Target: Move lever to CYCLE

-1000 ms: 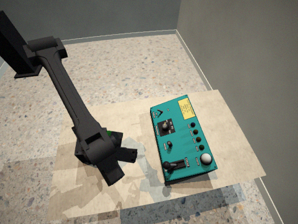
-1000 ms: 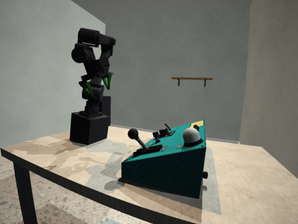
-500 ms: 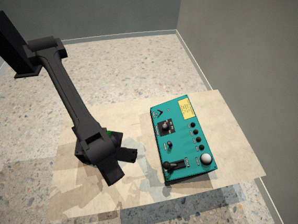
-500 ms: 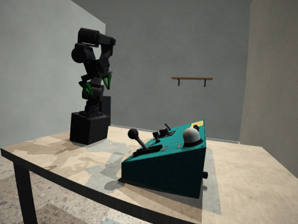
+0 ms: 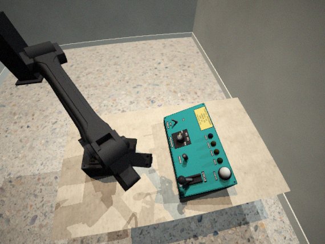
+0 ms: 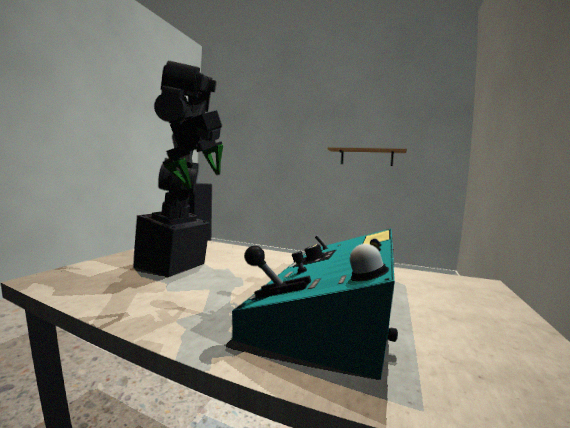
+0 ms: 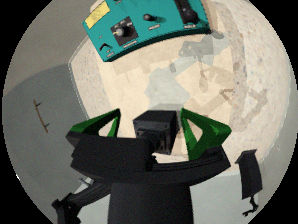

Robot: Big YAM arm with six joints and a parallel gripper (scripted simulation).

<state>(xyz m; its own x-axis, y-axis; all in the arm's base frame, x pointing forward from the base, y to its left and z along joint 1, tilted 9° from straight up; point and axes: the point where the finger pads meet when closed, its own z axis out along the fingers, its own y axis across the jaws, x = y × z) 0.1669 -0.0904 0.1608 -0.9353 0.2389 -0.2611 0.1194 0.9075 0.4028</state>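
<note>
The teal console [image 5: 199, 148] sits toward the right edge of the table [image 6: 475, 320], its lever [image 5: 182, 180] at the end nearest the front edge. Only the exterior view shows the lever's ball knob [image 6: 254, 255] tilted toward the arm's base [image 6: 170, 242], and the console's wedge profile. The arm is folded high above its base, well apart from the console, its gripper [image 6: 199, 161] pointing down with green fingers spread wide on nothing.
</note>
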